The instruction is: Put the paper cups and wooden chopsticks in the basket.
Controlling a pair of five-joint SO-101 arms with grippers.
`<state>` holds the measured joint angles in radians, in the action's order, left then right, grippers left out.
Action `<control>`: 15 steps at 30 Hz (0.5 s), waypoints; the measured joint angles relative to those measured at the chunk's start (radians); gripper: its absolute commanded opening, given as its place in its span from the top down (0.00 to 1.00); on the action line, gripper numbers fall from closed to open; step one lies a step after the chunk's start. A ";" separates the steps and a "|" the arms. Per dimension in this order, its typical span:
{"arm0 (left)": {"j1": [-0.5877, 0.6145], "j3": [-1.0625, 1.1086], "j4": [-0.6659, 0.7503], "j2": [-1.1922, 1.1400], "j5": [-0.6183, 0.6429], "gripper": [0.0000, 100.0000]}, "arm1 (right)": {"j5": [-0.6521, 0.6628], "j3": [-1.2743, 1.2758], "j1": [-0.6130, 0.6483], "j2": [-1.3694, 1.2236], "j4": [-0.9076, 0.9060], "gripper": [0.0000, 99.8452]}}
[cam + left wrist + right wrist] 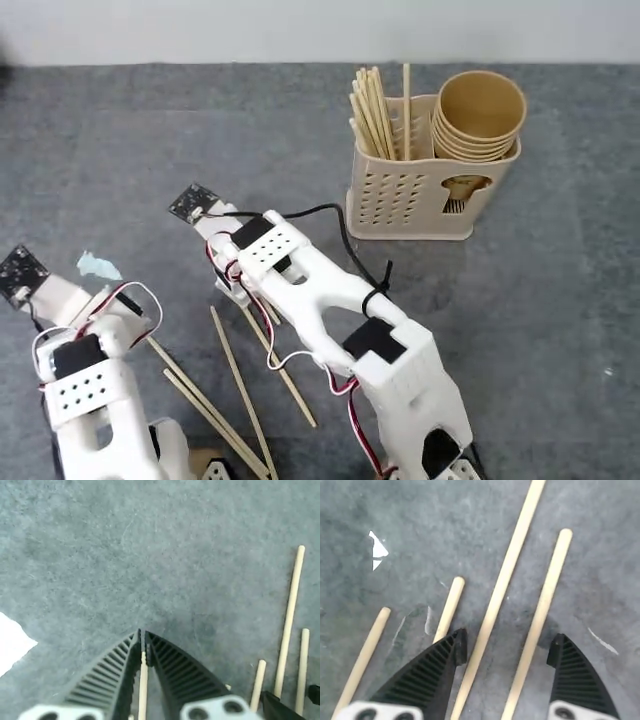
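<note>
Chopstick (143, 680) clamped in left gripper (142, 634); right gripper (509, 636) held wide above loose chopsticks (497, 595) on grey mat (395, 510).

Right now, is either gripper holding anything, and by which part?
Left gripper pinches a thin pale wooden chopstick near its end; right gripper is open, holding nothing.

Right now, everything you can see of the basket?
The basket is beige, plastic-looking, with rows of small holes in its walls and a larger cutout in front. It stands upright on the grey table, at the far side. One compartment holds upright wooden chopsticks, the other a stack of paper cups.
</note>
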<state>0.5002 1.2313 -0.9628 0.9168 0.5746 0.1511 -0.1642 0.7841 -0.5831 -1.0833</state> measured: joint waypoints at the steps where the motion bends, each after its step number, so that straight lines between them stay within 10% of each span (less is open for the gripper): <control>1: -0.002 0.000 0.000 0.000 0.000 0.99 | 0.000 -0.008 0.000 -0.011 -0.002 0.82; 15: -0.002 0.000 0.000 0.000 0.000 0.99 | 0.107 -0.060 -0.017 -0.028 -0.129 0.99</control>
<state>0.4987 1.2313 -0.9628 0.9168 0.5746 0.2585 -0.2240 0.7672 -0.6107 -1.2121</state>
